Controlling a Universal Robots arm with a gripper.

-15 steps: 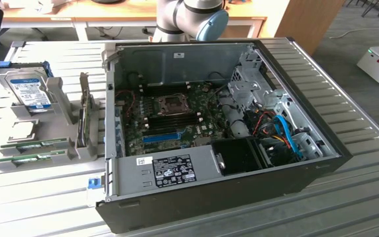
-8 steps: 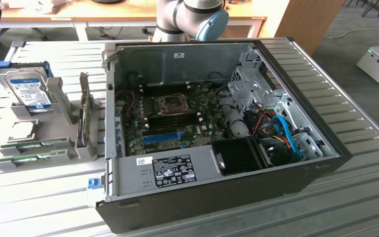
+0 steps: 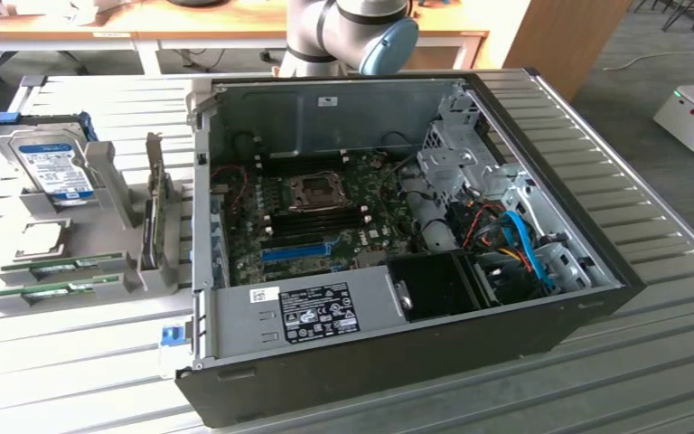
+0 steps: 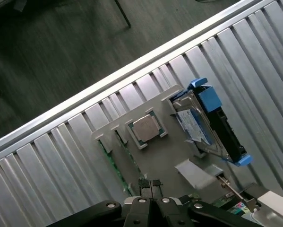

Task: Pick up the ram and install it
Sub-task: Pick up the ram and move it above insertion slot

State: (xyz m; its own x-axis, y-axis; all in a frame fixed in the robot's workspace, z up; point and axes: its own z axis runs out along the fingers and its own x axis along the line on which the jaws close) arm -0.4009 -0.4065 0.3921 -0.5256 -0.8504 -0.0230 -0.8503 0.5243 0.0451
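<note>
My claw is pinched fully shut with nothing in it, and it hangs above the grey parts holder on the ribbed metal tabletop. The ram stands on edge in a slot of that holder, beside a second green stick. Past it the holder carries a square processor chip and the blue-bracketed hard drive, with the open computer case alongside.

Arm raised, gripper closed

The arm shows a grey joint with a blue cap at the far edge of the exterior view. In the wrist view the gripper faces downward, its two black fingers pressed together between their linkages.
</note>
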